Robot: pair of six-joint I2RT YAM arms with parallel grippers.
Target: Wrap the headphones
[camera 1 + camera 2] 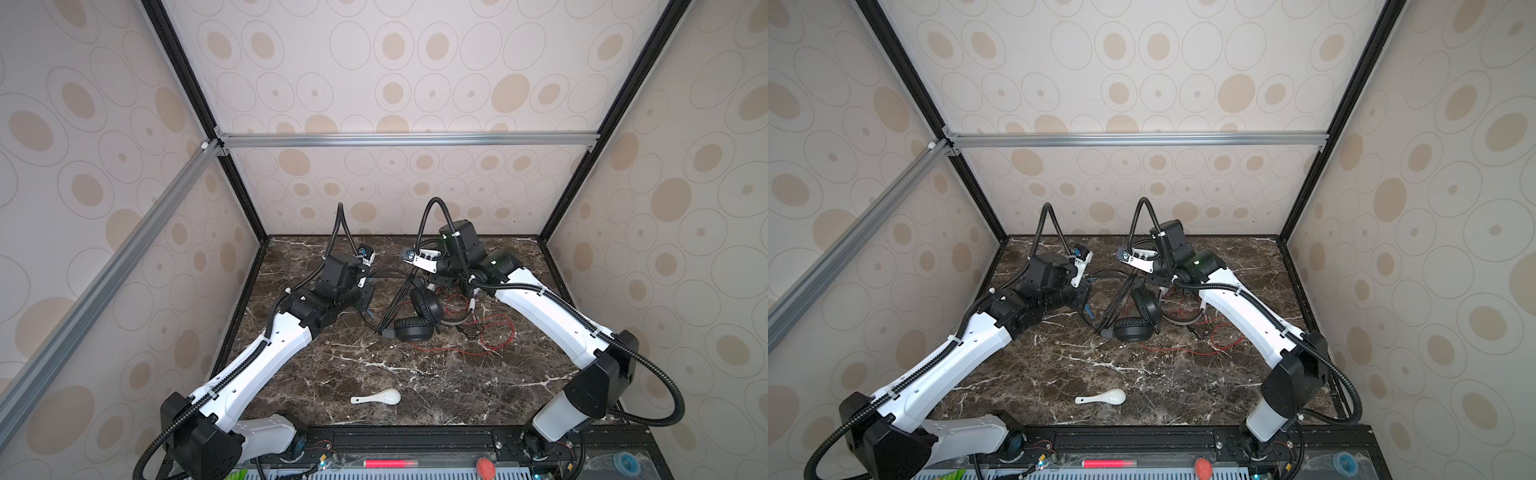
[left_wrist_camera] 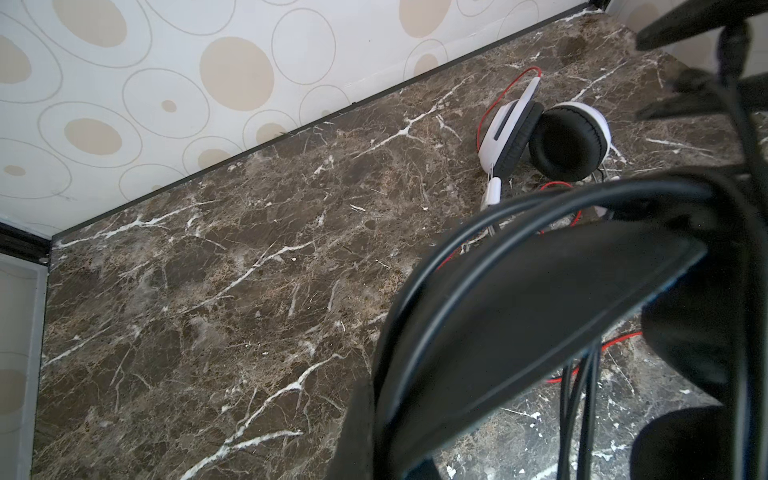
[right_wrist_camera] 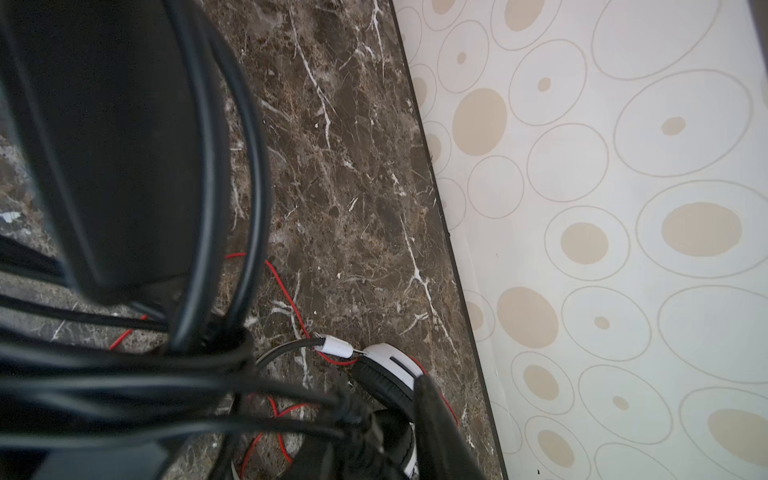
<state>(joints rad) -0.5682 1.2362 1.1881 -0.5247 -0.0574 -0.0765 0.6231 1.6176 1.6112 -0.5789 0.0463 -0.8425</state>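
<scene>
The black headset [image 1: 413, 330] rests mid-bench on its two padded earcups, with its headband [image 2: 540, 299] arched up off the surface. Its thin black cord [image 3: 124, 386] runs in several strands along and across the band. Just beside it lies the white headset [image 2: 548, 141], black earpads showing, its red cord [image 3: 291, 302] sprawled loose over the bench [image 1: 332, 365].

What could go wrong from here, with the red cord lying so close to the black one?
1. The red cord passes under the black cord strands near the right gripper, so it may get caught into the wrap.
2. The white headphones lie right beside that gripper and could be dragged.
3. The loops on the black headphones, held by the left gripper, look loose and might slip off.
</scene>
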